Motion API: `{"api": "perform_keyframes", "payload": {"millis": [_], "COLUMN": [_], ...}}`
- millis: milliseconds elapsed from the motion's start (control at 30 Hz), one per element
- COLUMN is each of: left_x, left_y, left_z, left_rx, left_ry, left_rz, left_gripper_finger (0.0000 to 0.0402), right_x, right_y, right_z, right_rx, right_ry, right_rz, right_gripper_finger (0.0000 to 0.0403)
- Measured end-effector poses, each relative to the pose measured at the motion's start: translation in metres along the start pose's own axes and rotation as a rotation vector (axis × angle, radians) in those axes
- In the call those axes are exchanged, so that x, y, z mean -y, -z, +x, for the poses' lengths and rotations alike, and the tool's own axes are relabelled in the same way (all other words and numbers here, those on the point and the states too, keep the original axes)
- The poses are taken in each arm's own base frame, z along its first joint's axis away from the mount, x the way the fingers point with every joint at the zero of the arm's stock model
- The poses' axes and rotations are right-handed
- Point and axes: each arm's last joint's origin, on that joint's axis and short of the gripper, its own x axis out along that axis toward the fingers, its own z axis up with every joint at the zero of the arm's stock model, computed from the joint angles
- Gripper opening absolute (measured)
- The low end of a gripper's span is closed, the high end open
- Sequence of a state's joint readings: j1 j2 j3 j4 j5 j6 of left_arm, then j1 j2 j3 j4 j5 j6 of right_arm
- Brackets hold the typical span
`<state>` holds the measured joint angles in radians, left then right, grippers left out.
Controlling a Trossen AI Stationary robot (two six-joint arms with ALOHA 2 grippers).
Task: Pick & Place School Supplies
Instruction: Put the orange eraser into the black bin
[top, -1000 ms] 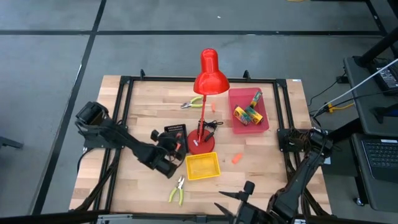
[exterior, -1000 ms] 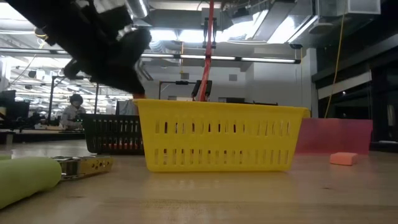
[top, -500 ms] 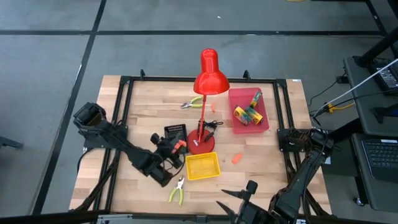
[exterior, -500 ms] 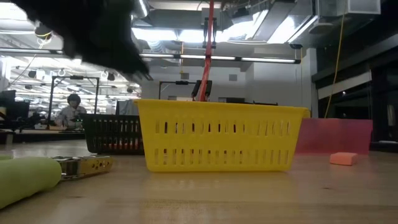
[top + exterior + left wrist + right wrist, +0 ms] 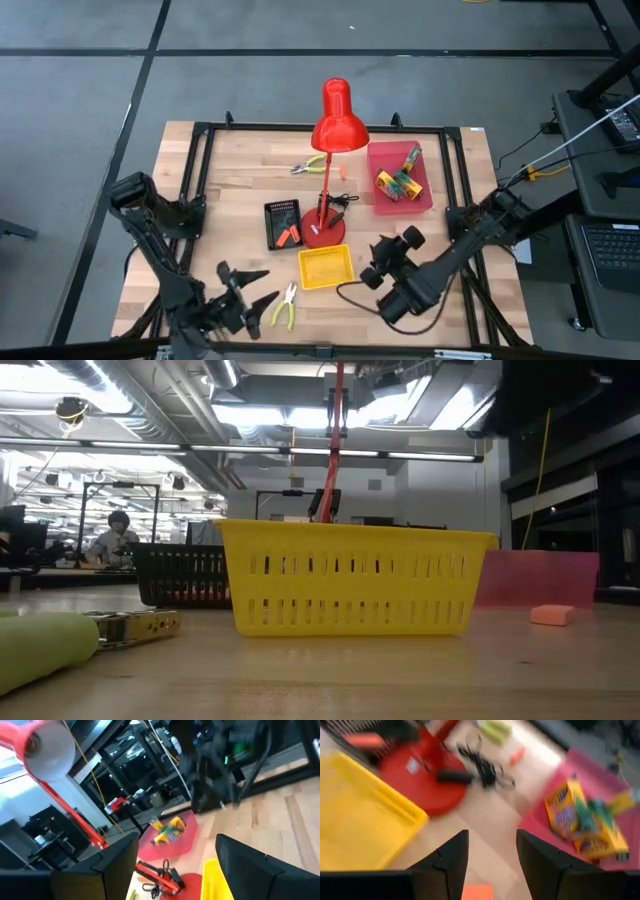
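Crayon boxes [image 5: 400,182] lie in the pink tray [image 5: 425,205]; they also show in the right wrist view [image 5: 580,817]. Orange pieces [image 5: 290,235] lie in the black tray [image 5: 272,215]. One orange piece [image 5: 477,892] lies on the table between the open fingers of my right gripper [image 5: 381,258] [image 5: 492,855], which hovers right of the yellow tray [image 5: 326,267]; no touch shows. Another orange piece [image 5: 342,172] and one pair of pliers [image 5: 308,165] lie behind the lamp. A second pair of pliers [image 5: 286,305] lies near the front edge, beside my open, empty left gripper [image 5: 250,290] [image 5: 175,865].
The tall red lamp [image 5: 335,120] stands mid-table on its round base [image 5: 322,233], with a black cord [image 5: 485,767] beside it. A black frame rail [image 5: 195,180] runs around the tabletop. Bare wood lies between the yellow tray and the pink tray.
My left gripper has opened over the black tray, left an orange piece lying in it, and drawn back toward the table's near edge. My right arm has swung from the near right corner out over the table, to the orange piece right of the yellow tray.
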<state>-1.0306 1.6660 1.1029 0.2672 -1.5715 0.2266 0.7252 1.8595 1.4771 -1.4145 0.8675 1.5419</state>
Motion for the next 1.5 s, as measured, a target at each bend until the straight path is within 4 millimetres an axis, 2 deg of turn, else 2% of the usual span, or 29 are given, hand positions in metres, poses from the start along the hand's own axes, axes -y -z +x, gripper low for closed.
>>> {"api": "perform_keyframes", "payload": {"millis": [133, 233, 333, 433, 667, 900, 1133, 1333, 1500], "left_x": [-0.003, -0.003, -0.002, 0.0, 0.0, 0.001, 0.001, 0.001, 0.001], "left_y": [-0.011, -0.015, -0.018, -0.018, -0.018, -0.018, -0.018, -0.018, -0.018], "left_z": [-0.003, -0.002, -0.002, -0.001, 0.011, 0.014, 0.012, 0.012, 0.012], "left_rx": [0.01, 0.037, 0.066, 0.087, 0.097, 0.106, 0.107, 0.107, 0.107], "left_ry": [0.023, 0.084, 0.14, 0.181, 0.207, 0.225, 0.23, 0.231, 0.23], "left_rz": [-0.02, -0.059, -0.057, -0.039, -0.033, -0.033, -0.026, -0.026, -0.026], "left_gripper_finger": [0.0262, 0.0259, 0.0257, 0.0255, 0.0255, 0.0255, 0.0255, 0.0255, 0.0255], "right_x": [0.001, 0.006, 0.01, 0.012, 0.001, 0.001, -0.003, -0.008, -0.005], "right_y": [0.022, 0.04, 0.054, 0.06, 0.058, 0.058, 0.053, 0.044, 0.039], "right_z": [0.033, 0.05, 0.062, 0.064, 0.063, 0.063, 0.07, 0.079, 0.091], "right_rx": [-0.129, -0.234, -0.394, -0.496, -0.449, -0.423, -0.427, -0.371, -0.42], "right_ry": [0.026, 0.048, 0.021, -0.049, -0.256, -0.324, -0.427, -0.524, -0.589], "right_rz": [0.003, 0.007, -0.169, -0.407, -0.764, -1.014, -1.098, -1.239, -1.246], "right_gripper_finger": [0.0169, 0.0169, 0.0168, 0.0168, 0.0168, 0.0168, 0.0168, 0.0168, 0.0168]}}
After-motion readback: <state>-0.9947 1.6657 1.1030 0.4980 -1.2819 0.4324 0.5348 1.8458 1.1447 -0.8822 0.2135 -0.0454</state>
